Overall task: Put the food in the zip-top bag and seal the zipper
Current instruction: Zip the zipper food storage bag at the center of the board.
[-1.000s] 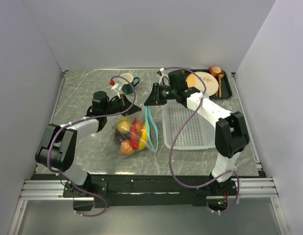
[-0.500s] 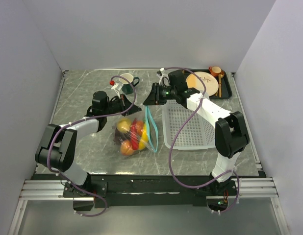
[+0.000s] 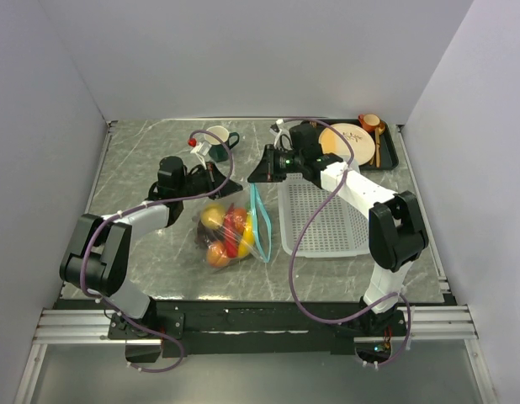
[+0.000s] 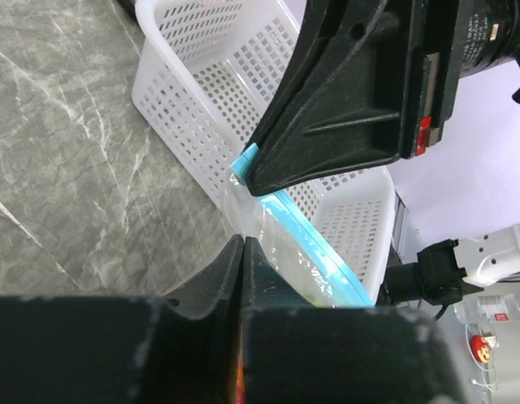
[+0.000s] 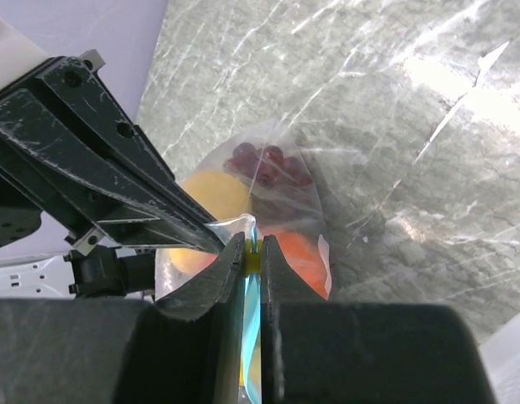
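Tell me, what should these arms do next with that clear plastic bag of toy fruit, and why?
Probably slide the right gripper along the teal zipper strip toward its near end, pressing it shut. It pinches the strip's far end, the left gripper holds the clear plastic bag beside it, and the toy fruit is already inside.

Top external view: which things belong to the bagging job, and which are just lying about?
Job: zip-top bag, toy food inside it, teal zipper.
Lying about: white mesh basket, cream plate on its black tray, cup at the back.
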Robot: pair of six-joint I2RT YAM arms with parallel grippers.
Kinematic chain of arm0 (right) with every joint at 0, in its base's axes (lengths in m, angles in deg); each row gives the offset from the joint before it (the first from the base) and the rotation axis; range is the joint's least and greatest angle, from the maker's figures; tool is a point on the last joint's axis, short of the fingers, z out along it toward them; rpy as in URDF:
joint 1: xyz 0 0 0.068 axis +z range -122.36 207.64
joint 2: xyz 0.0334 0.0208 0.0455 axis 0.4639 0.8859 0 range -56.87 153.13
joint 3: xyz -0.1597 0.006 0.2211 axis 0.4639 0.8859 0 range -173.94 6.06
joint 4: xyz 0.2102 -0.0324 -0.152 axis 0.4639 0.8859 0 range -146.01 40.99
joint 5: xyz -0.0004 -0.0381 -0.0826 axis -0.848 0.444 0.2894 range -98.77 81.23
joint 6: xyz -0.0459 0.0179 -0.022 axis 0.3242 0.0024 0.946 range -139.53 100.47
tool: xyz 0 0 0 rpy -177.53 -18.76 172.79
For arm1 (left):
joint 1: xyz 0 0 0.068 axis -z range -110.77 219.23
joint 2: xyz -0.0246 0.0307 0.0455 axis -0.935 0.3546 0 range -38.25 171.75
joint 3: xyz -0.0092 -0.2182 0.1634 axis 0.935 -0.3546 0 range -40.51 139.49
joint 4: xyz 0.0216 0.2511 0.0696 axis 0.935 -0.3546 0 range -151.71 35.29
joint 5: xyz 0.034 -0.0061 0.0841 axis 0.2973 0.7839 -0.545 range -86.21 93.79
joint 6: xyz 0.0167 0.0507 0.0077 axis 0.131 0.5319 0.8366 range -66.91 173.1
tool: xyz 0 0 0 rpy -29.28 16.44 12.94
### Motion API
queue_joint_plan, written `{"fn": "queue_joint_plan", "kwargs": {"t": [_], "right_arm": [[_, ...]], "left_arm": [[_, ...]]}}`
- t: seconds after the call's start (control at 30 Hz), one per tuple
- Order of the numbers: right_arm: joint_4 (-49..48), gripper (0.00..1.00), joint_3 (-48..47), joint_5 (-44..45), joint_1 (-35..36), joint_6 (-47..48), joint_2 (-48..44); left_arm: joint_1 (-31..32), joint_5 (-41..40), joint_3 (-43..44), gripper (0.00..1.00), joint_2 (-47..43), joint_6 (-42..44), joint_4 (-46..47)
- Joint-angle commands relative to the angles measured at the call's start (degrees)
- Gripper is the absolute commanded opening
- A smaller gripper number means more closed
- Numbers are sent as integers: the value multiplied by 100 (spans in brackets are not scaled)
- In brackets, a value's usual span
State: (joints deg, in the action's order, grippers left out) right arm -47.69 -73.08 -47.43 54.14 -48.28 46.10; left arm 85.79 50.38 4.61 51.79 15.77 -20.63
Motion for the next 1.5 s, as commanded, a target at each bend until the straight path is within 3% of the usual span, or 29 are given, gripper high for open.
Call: {"fn": "queue_joint_plan", "kwargs": {"t": [0.0, 0.03, 0.13, 0.17, 0.57, 0.67, 0.77, 1.2, 1.47], "right_arm": [[-216, 8, 21, -151, -49, 45, -296], [-225, 7, 56, -195, -49, 45, -305], [-304, 7, 135, -239, -40, 72, -401], [-322, 7, 144, -265, -49, 80, -419], [-243, 7, 82, -204, -49, 151, -621], [-243, 7, 73, -213, -40, 142, -647], [-173, 7, 47, -186, -40, 177, -648], [-225, 8, 30, -133, -49, 124, -630], [-15, 8, -58, -195, -57, 203, -568]], "left_arm": [[23, -124, 295, 13, -259, 6, 19], [23, -158, 321, 25, -233, -3, 19], [23, -203, 488, 47, -154, -47, -16], [23, -177, 523, 49, -127, -56, 45], [23, 289, 612, 50, 514, -293, 687], [23, 360, 551, 57, 585, -363, 880], [23, 465, 489, 57, 629, -477, 1126], [32, 685, 278, 35, 620, -425, 1214], [41, 650, 427, 1, 795, -908, 1688]]}}
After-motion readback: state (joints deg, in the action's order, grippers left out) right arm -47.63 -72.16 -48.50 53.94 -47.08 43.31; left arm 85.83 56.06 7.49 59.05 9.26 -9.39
